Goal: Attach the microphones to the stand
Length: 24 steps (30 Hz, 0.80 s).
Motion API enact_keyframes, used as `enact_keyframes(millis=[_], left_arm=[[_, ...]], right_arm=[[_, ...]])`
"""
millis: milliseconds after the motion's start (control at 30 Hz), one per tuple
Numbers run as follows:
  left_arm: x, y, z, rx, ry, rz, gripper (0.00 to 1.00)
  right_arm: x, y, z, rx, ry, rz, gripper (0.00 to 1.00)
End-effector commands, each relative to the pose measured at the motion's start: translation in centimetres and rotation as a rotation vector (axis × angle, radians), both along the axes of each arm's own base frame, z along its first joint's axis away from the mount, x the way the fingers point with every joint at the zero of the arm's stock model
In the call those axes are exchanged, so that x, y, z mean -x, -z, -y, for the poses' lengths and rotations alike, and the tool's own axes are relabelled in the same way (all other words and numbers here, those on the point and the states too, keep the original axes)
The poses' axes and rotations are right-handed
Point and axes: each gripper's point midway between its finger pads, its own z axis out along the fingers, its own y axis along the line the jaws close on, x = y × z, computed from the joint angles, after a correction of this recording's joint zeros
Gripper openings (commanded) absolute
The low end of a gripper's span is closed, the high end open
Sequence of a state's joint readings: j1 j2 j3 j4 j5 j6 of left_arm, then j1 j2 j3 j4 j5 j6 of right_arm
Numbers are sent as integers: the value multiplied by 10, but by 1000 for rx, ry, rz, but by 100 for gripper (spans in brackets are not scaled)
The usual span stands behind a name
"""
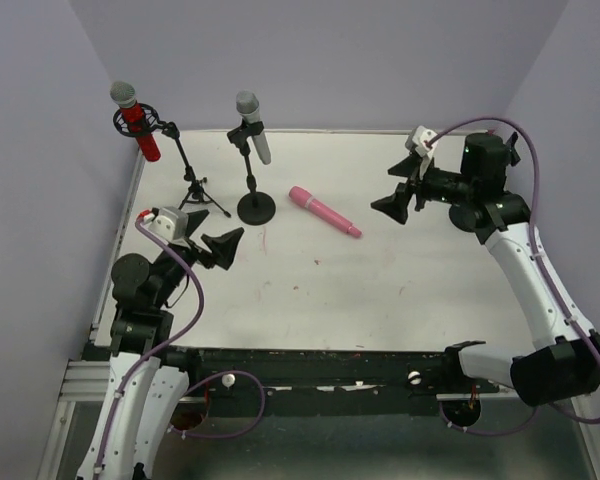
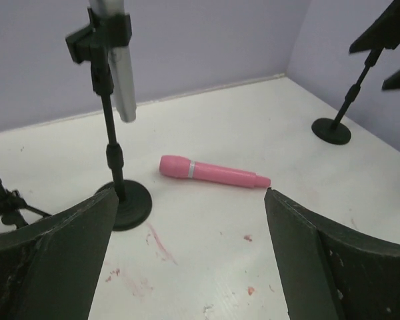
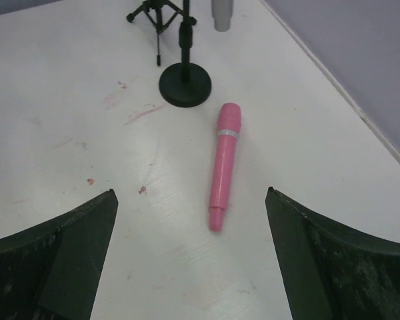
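The pink microphone [image 1: 324, 212] lies flat on the white table, head to the back left. It also shows in the left wrist view [image 2: 213, 172] and the right wrist view [image 3: 224, 163]. The glittery red microphone [image 1: 137, 120] sits in the ring holder of a tripod stand [image 1: 193, 185] at the back left. The silver-grey microphone [image 1: 253, 125] is clipped to a round-base stand [image 1: 256, 207]. My left gripper [image 1: 230, 245] is open and empty, left of the pink microphone. My right gripper [image 1: 400, 203] is open and empty, to its right. Both point at it [image 2: 190, 193] [image 3: 191, 192].
Another thin stand with a round base [image 2: 331, 130] stands at the right, close to my right gripper. Purple walls enclose the table [image 1: 380, 290] on three sides. Faint red marks [image 2: 157, 243] stain the table top.
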State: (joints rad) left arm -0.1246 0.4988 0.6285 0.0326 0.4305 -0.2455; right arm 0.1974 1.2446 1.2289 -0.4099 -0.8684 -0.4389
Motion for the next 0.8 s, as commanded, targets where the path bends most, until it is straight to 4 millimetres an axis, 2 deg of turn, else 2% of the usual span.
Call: enact_keyframes(millis=[0, 100, 167, 267, 433, 500, 600, 767], left_arm=[[17, 67, 0, -64, 10, -131, 99], [23, 63, -2, -88, -14, -81, 99], [26, 60, 1, -94, -3, -64, 99], [32, 56, 7, -95, 28, -44, 99], [38, 53, 11, -93, 55, -17, 99], [40, 52, 13, -92, 66, -8, 99], [42, 51, 16, -91, 81, -3, 99], [44, 50, 17, -90, 91, 2, 99]], right_arm=[[-8, -21, 45, -8, 318, -113, 100], [-25, -41, 96, -132, 580, -145, 100], [-34, -42, 139, -222, 757, -168, 100], [-37, -25, 192, -307, 953, -186, 100], [-29, 15, 265, -240, 1272, -144, 93], [-30, 34, 279, -199, 1334, -137, 92], [-39, 57, 287, -178, 1348, -116, 91], [-70, 67, 308, -126, 1346, 91, 91]])
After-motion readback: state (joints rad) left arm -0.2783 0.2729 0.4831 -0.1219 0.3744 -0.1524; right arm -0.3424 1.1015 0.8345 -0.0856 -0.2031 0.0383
